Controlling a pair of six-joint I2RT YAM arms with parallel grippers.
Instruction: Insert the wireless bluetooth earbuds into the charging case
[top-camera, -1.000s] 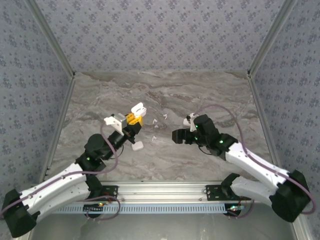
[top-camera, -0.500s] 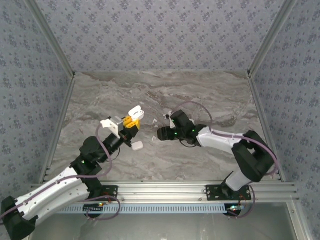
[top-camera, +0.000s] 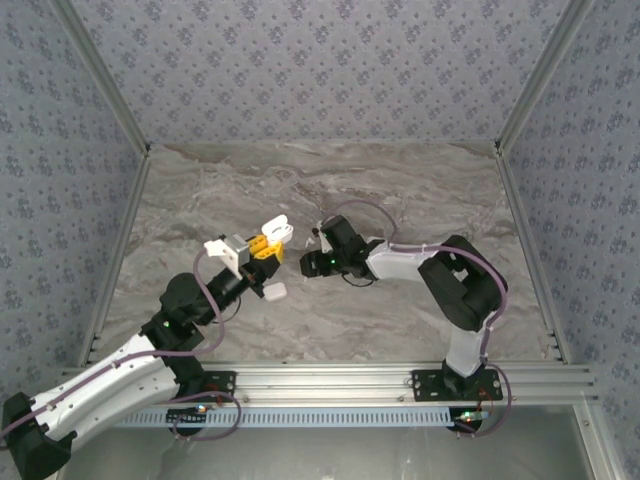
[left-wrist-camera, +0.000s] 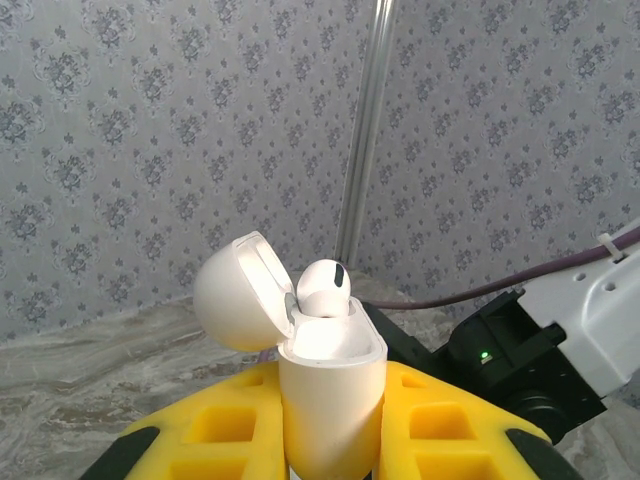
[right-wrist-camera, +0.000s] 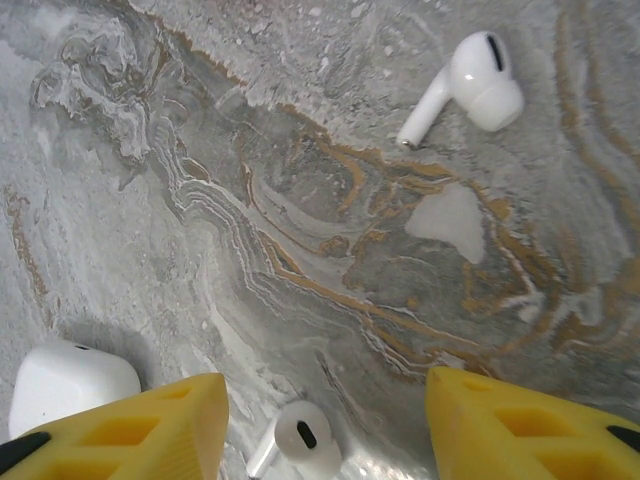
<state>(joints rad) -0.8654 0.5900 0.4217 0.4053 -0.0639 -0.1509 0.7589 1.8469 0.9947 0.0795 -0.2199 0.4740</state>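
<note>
Left hand (left-wrist-camera: 330, 440) clamps the open charging case (left-wrist-camera: 330, 370), one earbud (left-wrist-camera: 322, 290) seated. Beside the case, right hand (right-wrist-camera: 325, 425) straddles a loose earbud (right-wrist-camera: 297, 437), fingers apart; it likely pinches next.

L wrist view: charging case (left-wrist-camera: 330, 400) cut by btm edge, base not visible; seated earbud (left-wrist-camera: 322, 290) gives head only, stem hidden inside case. R wrist view: lower earbud (right-wrist-camera: 298, 438) has stem end cut at btm edge; 2nd case (right-wrist-camera: 65, 385) partly behind a finger (right-wrist-camera: 130, 425) of right gripper (right-wrist-camera: 325, 400), fingers cut by edge too
</note>
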